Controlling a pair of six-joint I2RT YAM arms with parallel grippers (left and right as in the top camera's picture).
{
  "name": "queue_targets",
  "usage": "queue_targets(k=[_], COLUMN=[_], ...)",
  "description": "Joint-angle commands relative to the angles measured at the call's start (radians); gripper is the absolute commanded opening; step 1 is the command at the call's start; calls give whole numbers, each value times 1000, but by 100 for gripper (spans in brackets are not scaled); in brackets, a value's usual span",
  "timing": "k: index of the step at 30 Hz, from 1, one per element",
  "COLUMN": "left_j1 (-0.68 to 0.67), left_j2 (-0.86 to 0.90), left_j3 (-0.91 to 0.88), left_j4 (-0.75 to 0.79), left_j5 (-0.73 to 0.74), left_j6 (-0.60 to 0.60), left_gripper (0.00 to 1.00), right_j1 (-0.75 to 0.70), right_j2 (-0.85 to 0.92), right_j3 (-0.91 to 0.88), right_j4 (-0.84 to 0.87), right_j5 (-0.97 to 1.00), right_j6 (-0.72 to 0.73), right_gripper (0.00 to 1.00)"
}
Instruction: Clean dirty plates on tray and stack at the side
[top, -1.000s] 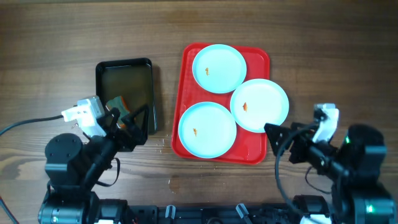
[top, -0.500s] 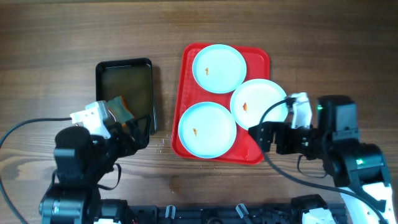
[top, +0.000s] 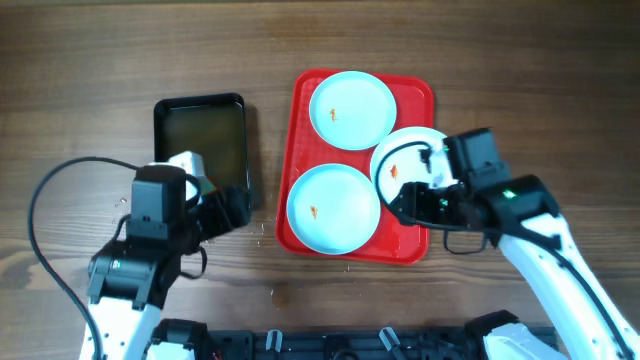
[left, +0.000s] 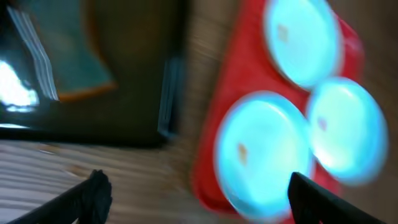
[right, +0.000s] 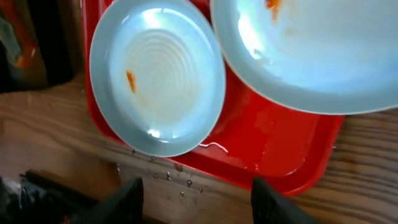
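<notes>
Three pale blue plates (top: 333, 208) lie on the red tray (top: 415, 100), each with a small orange smear. The right jaws are half open above the tray's near edge, gripping nothing. The left jaws, spread wider, hang over the bench (top: 100, 50) beside the black tray (top: 200, 130).

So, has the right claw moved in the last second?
Yes. The right claw has swung left, from beyond the red tray's right edge to over its lower right corner, beside the right-hand plate.
</notes>
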Motion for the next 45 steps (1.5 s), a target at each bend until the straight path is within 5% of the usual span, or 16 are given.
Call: queue_targets(k=[1,6,9,15,16,21,28,31,33,39,41,43,44,45], left_j1=[-2,-1,43,197,206,197,197,185,174,174,174,174,174,174], left_j2=[95,301,431,618,648,713,579,544,563,690,737,758,758,752], left_j3=[19,19,19,19,19,20,141,146,127,71,71,71,72,75], left_j4=[34,118,158,299,323,383,230,186,175,278,304,325,330,328], left_j5=[-316,-377,-399,-212,-165,-45,-42,-65,-118,-199,-186,-160,-146,-133], left_j6=[-26,-54,-180,-195,-189,-31,106,122,121,121,121,121,121,122], left_gripper=[77,76,72,45,33,4,4,21,43,59,49,28,5,4], right_j1=[84,177,193,193,193,193,193,193,193,193,193,193,193,193], right_j2=[14,14,14,14,14,14,14,14,14,14,14,14,14,14], right_j3=[-6,-6,-6,-6,-6,-6,-6,-6,-6,-6,-6,-6,-6,-6], right_j4=[31,85,114,118,122,128,128,128,128,128,128,128,128,128], right_j5=[-50,6,6,6,6,6,6,6,6,6,6,6,6,6], right_j6=[-4,80,99,98,98,98,98,98,98,98,98,98,98,98], right_gripper=[56,58,59,60,60,60,60,60,60,60,60,60,60,60])
